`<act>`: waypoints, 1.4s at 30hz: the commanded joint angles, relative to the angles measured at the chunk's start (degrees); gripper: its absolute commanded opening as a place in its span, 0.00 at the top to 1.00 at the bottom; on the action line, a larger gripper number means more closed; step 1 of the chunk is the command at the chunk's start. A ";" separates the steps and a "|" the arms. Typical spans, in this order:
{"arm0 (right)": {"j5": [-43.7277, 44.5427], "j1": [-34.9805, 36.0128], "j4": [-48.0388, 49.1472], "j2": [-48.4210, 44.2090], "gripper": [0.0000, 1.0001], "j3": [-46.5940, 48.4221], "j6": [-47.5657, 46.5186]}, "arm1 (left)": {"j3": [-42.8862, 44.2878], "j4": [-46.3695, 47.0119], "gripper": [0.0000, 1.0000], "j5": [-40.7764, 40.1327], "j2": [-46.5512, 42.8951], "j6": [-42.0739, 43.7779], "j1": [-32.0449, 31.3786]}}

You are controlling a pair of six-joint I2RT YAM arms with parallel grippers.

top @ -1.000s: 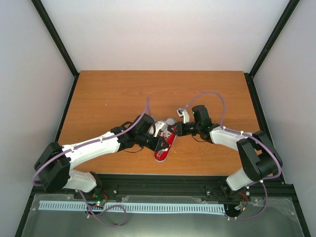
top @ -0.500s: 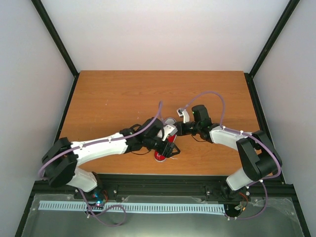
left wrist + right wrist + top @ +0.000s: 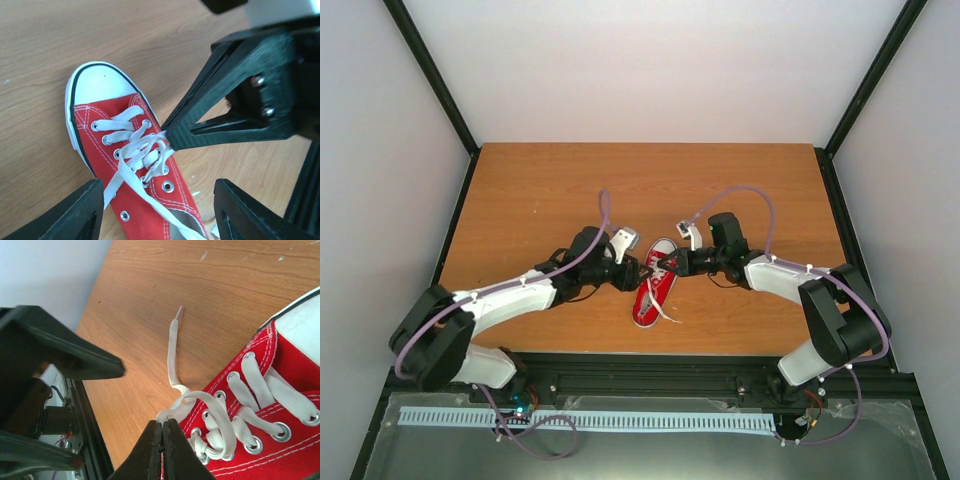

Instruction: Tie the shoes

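Note:
The red sneaker [image 3: 650, 295] lies on the table, its white toe cap [image 3: 97, 85] pointing away from the arm bases and its white laces [image 3: 131, 159] loosely crossed. My right gripper [image 3: 163, 426] is shut, pinching a loop of lace [image 3: 176, 411] at the shoe's left edge. In the left wrist view its black tip [image 3: 174, 138] sits on the crossed laces. My left gripper [image 3: 159, 216] is open just left of the shoe, with nothing between its fingers [image 3: 65, 216]. One free lace end [image 3: 173, 345] trails over the wood.
The wooden table [image 3: 540, 190] is walled by white panels on three sides. A black rail [image 3: 640, 365] runs along its near edge, just behind the shoe's heel. In the right wrist view a left finger [image 3: 65, 352] hangs close by.
My left gripper opened, let go of the lace and drew back left off the shoe. The right gripper kept its pinch and stayed put.

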 commanded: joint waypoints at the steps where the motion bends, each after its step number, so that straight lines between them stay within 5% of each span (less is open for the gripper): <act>1: -1.96 0.35 1.91 -1.67 0.97 0.22 1.64 | 0.18 10.79 0.38 2.75 3.74 6.65 0.45; 11: -2.18 0.35 1.10 -2.16 0.97 0.54 2.33 | 3.24 9.89 0.52 7.13 9.30 12.28 0.45; 27: -2.14 0.37 0.05 -2.39 0.97 0.94 3.23 | 4.76 10.37 0.53 6.74 13.67 14.13 0.03; 37: -2.23 0.38 -0.33 -2.13 0.97 0.95 3.16 | 5.59 11.16 0.70 4.75 14.92 13.77 -1.02; 42: -1.53 0.34 -1.29 -2.44 0.97 0.95 2.70 | 5.42 11.12 0.92 2.32 14.70 12.63 -1.22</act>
